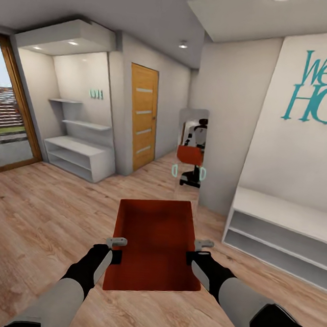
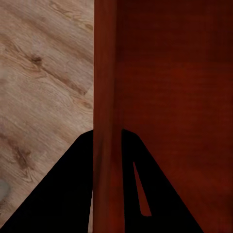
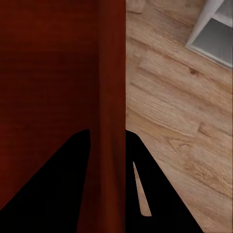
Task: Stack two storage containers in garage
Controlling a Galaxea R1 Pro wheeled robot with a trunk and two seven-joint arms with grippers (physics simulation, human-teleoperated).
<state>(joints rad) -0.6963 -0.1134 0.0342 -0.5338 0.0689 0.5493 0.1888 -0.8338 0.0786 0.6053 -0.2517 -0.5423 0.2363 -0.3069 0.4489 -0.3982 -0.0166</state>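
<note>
container [image 1: 155, 241] held level between left gripper [image 1: 116, 249] and right gripper [image 1: 196, 251].

The teal wall lettering [image 1: 321, 87] runs off the head view's right edge, so only its first letters can be read. The small green sign [image 1: 95, 94] in the shelf alcove is too small to read. The container [image 1: 155, 241] hides the floor beneath it, and in both wrist views its wall covers the gap between each hand's fingers. Its far end is cut off there. The left hand [image 1: 117, 248] and right hand [image 1: 196, 250] are partly hidden behind the container's walls. The white bench [image 1: 281, 232] is cut by the right edge.
</note>
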